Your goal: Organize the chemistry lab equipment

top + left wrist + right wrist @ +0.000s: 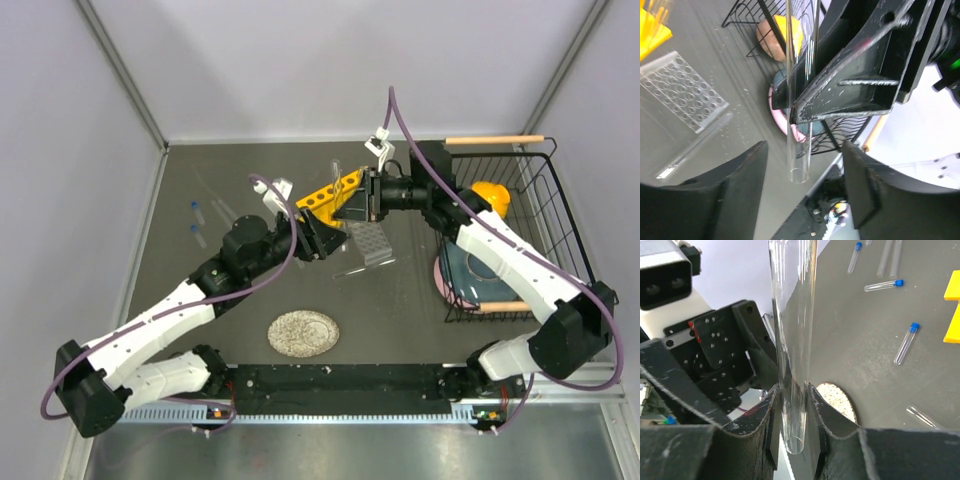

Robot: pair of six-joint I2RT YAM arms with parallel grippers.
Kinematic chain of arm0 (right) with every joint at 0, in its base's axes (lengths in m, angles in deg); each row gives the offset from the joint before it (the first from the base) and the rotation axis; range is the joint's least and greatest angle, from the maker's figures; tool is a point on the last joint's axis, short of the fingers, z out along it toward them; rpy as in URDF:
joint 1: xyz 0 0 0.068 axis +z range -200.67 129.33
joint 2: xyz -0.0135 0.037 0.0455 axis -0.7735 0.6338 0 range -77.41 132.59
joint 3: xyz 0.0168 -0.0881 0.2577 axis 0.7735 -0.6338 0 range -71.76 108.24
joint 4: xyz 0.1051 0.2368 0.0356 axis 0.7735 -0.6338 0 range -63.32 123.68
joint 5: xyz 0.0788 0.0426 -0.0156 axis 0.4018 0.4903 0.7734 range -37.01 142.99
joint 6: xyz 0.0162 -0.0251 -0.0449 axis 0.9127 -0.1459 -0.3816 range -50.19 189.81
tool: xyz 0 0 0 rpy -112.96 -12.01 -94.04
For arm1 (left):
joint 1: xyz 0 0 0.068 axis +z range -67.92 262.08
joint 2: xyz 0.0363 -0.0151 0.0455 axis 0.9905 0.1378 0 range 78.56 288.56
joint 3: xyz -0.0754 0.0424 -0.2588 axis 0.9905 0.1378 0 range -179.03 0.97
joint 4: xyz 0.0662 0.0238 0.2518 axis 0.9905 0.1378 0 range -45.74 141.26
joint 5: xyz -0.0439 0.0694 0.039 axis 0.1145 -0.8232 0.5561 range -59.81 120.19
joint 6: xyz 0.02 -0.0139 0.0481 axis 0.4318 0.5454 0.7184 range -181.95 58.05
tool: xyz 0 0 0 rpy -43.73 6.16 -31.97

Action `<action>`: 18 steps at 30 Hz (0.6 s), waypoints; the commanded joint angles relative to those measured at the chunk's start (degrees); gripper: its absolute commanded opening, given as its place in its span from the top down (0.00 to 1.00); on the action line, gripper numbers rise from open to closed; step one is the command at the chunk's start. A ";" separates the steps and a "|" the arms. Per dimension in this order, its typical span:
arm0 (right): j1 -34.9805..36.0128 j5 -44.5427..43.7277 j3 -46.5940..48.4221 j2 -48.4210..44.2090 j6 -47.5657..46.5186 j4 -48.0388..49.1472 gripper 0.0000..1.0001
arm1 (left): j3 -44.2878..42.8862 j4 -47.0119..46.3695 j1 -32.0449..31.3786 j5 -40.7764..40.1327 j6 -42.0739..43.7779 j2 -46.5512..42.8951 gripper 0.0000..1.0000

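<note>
A thin clear glass tube (794, 340) stands upright between the two arms above the mid-table. My right gripper (795, 407) is shut on it, both pads pressed against its lower end. My left gripper (804, 165) is open around the same tube (800, 150), with a gap to each finger. From above, the left gripper (318, 240) and right gripper (352, 205) meet beside the yellow test-tube rack (330, 193). The clear gridded rack (370, 240) lies flat just right of them. Blue-capped vials (882, 286) lie loose on the table, two of them at far left (195, 218).
A black wire basket (545, 190) at the right holds yellow, pink and blue bowls. The round speckled plate (303, 333) lies near the front, between the arm bases. Another clear tube (695, 145) lies next to the gridded rack (682, 90).
</note>
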 commanded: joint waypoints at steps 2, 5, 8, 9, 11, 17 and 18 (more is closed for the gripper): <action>0.58 -0.86 -0.54 -4.41 -6.82 -1.39 0.82 | -0.72 -1.10 0.08 2.35 1.89 -5.16 0.17; 0.58 -0.95 -1.33 -5.30 -9.98 -2.80 0.82 | -1.86 4.16 1.48 2.79 4.35 -7.89 0.02; 0.49 0.02 -2.56 -6.44 -14.02 -5.08 0.83 | -4.14 10.57 6.90 6.63 5.50 -8.69 0.01; 0.58 0.45 -2.83 -6.96 -15.43 -5.78 0.83 | -4.76 11.73 9.11 9.36 4.98 -8.51 0.01; 0.49 0.81 -3.97 -7.93 -19.47 -7.89 0.83 | -5.99 12.53 16.03 18.64 3.84 -7.29 0.01; 0.66 1.60 -6.17 -11.18 -28.09 -12.46 0.83 | -14.06 14.11 20.47 34.59 2.60 1.74 0.02; 0.66 2.12 -6.43 -11.45 -28.71 -12.73 0.83 | -14.78 14.03 20.56 37.57 1.73 2.90 0.02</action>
